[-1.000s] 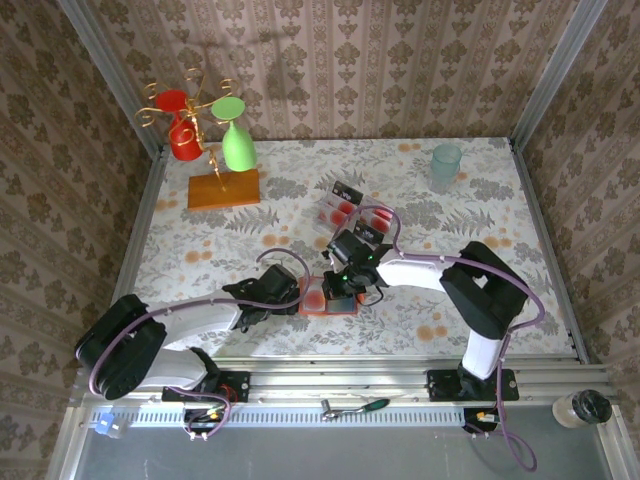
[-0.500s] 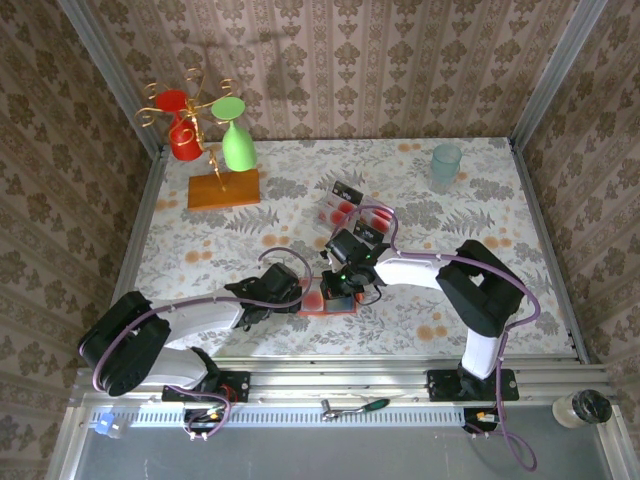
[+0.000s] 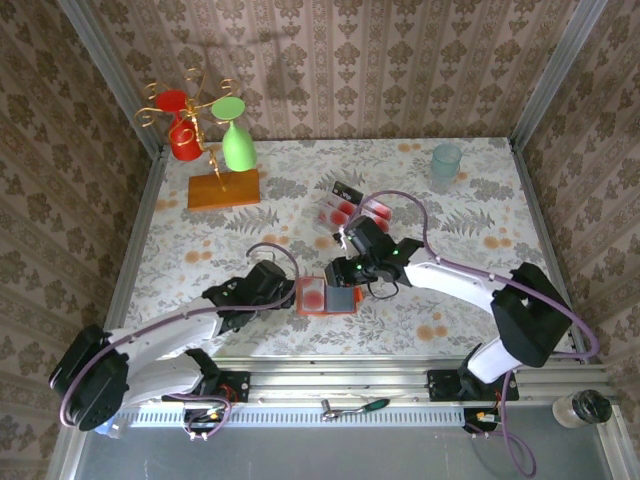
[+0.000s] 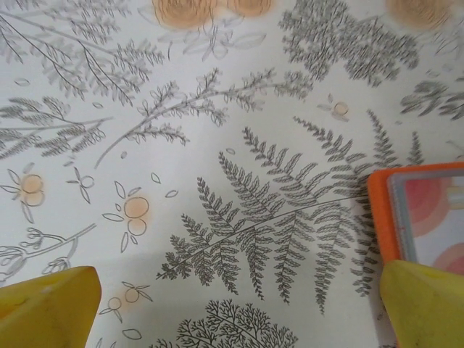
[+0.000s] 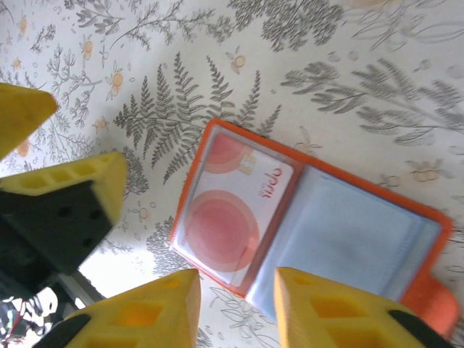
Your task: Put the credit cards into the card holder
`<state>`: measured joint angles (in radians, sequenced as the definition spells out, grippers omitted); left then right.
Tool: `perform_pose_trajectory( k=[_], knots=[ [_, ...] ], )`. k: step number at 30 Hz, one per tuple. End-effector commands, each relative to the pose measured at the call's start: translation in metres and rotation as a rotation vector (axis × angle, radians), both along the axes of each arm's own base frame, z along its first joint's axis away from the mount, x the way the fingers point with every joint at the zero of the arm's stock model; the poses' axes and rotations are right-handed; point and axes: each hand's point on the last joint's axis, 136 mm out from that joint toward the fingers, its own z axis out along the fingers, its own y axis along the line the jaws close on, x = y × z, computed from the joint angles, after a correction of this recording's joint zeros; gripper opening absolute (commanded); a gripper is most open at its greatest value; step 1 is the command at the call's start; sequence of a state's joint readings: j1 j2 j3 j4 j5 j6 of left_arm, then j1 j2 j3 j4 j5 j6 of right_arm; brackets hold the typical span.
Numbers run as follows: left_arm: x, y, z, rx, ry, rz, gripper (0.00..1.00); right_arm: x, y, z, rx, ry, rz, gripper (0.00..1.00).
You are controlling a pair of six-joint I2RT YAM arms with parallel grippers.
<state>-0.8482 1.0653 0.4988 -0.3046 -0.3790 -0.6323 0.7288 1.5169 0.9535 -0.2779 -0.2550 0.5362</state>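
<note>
The card holder point(image 3: 343, 300) lies open on the table, orange-red with a grey-blue lining point(image 5: 348, 232). One credit card point(image 5: 235, 210), pale with red circles, sits in its left pocket. My right gripper point(image 5: 235, 308) hovers just above the holder, jaws open with nothing between them; from above it point(image 3: 343, 280) is at the holder's far edge. My left gripper point(image 4: 239, 312) stands wide open over bare cloth at the holder's left edge point(image 4: 382, 217), and its fingers point(image 5: 72, 188) show in the right wrist view. More credit cards point(image 3: 345, 207) lie in a loose cluster further back.
A gold rack with a red glass and a green glass point(image 3: 238, 147) on an orange wooden base point(image 3: 223, 188) stands back left. A pale blue cup point(image 3: 446, 160) is back right. Metal rails edge the floral tablecloth.
My right gripper has opened and drawn back from over the holder, leaving the card in the left pocket. Its arm has swung out to the right. The left gripper stays wide open.
</note>
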Motion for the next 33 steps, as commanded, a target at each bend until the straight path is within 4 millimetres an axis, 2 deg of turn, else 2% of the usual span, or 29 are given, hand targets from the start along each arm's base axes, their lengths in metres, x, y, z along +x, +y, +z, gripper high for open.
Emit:
perform_pose_trajectory(
  k=[1,7,13,18,22,28,33],
  knots=[
    [0.003,0.002,0.023,-0.004,-0.034,-0.003,1.00,-0.003,-0.027,-0.005,-0.087,-0.033,-0.033,0.39],
    [0.004,-0.016,0.042,-0.060,-0.062,-0.032,1.00,-0.006,-0.052,-0.016,-0.140,-0.058,-0.088,0.43],
    [0.005,-0.047,0.045,-0.073,-0.071,-0.081,1.00,-0.007,-0.058,-0.022,-0.152,-0.045,-0.091,0.42],
    [0.004,-0.074,0.042,-0.072,-0.069,-0.117,1.00,-0.002,-0.058,-0.018,-0.141,-0.047,-0.095,0.38],
    [0.004,-0.090,0.036,-0.076,-0.063,-0.136,1.00,0.003,-0.056,-0.020,-0.136,-0.022,-0.096,0.32],
    [0.001,-0.099,0.025,-0.071,-0.049,-0.144,1.00,0.010,-0.047,-0.026,-0.119,0.005,-0.077,0.20],
    [-0.001,-0.101,0.017,-0.062,-0.034,-0.152,1.00,0.011,-0.037,-0.030,-0.087,0.039,-0.064,0.15]
  ],
)
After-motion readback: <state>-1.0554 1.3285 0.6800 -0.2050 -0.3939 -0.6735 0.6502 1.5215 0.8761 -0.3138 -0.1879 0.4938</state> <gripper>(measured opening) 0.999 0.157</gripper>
